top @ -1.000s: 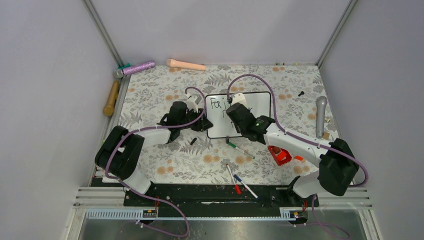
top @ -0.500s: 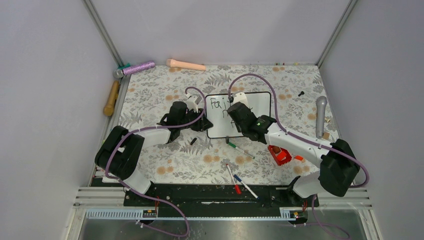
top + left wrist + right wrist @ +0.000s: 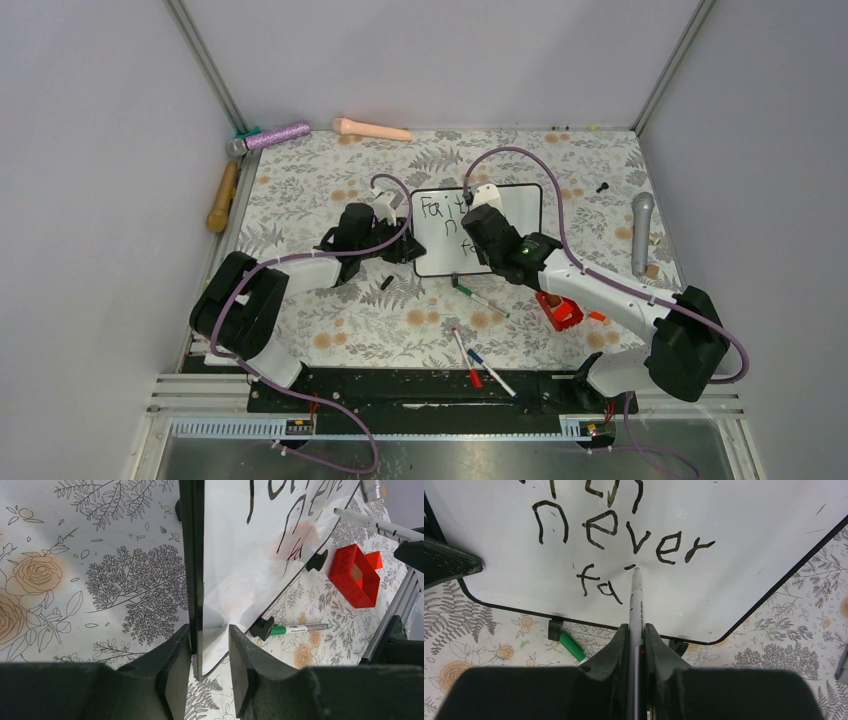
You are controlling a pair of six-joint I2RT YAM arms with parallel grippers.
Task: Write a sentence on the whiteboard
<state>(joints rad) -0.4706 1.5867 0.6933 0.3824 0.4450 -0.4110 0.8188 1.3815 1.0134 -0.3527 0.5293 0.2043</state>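
My right gripper (image 3: 636,630) is clamped on the slim white marker pen (image 3: 636,597). Its barrel points straight ahead, tip at a tiny dash just right of "fa". The black handwritten sentence (image 3: 634,536) needs line three finished, running rightwards over bare board. My left gripper (image 3: 210,635) is closed on the left edge of the small glossy black-framed whiteboard (image 3: 240,545), mid-table between both arms. The top line is cropped, and I can't tell whether the tip touches.

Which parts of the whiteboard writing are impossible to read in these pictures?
Top external: the right arm covers part of the sentence on the whiteboard.
Right wrist: the top edge cuts off the first line.
Left wrist: the top edge cuts the words too.
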